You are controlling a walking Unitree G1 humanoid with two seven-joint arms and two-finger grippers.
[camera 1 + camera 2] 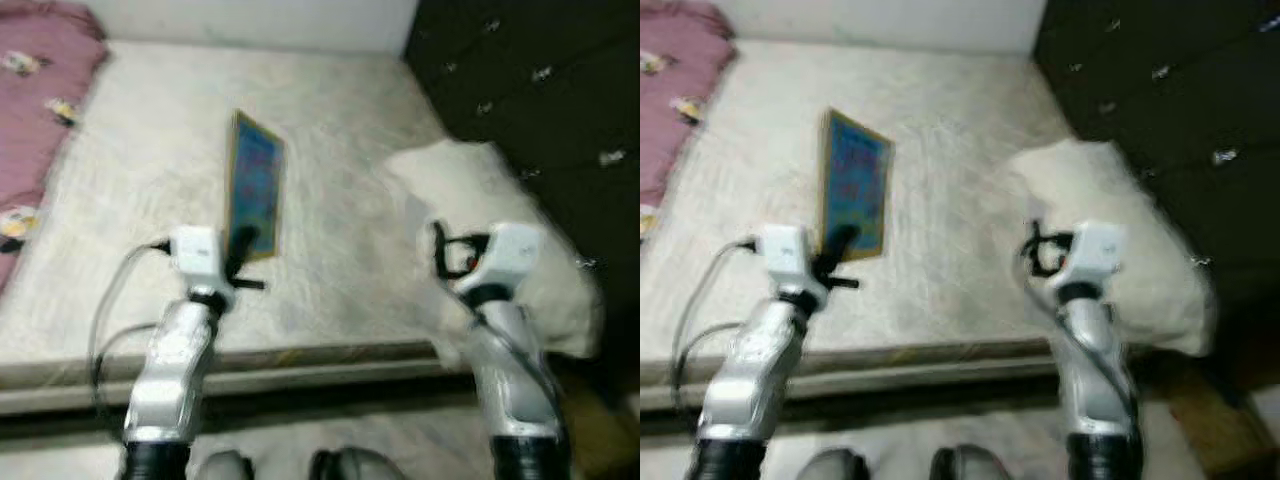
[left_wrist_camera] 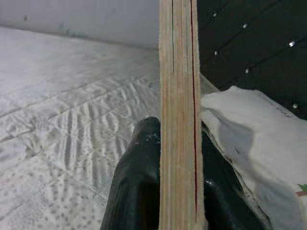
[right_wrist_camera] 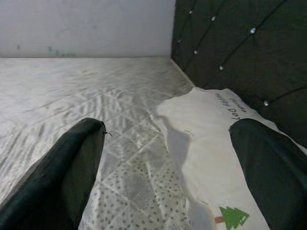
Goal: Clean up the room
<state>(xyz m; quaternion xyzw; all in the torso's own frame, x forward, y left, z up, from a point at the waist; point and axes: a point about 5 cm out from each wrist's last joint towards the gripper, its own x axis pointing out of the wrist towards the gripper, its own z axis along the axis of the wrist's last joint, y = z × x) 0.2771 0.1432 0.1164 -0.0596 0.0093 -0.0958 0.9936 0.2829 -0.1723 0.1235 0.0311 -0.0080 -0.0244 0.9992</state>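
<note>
A thin board with a blue face (image 1: pixel 254 186) is held up on edge above the pale mattress (image 1: pixel 150 150). My left gripper (image 1: pixel 243 243) is shut on its near end. In the left wrist view the board's edge (image 2: pixel 178 96) stands between the two black fingers (image 2: pixel 136 182). My right gripper (image 1: pixel 437 250) hovers open above the near edge of a white pillow (image 1: pixel 500 200), nothing between its fingers (image 3: pixel 72 163). The pillow (image 3: pixel 216 139) has a small green tree print and lies by the dark headboard.
A dark tufted headboard (image 1: pixel 540 80) runs along the right side. A pink blanket (image 1: pixel 35 110) with small prints lies at the far left of the bed. A white wall (image 1: pixel 250 20) is behind. The mattress front edge (image 1: pixel 300 370) is just below my arms.
</note>
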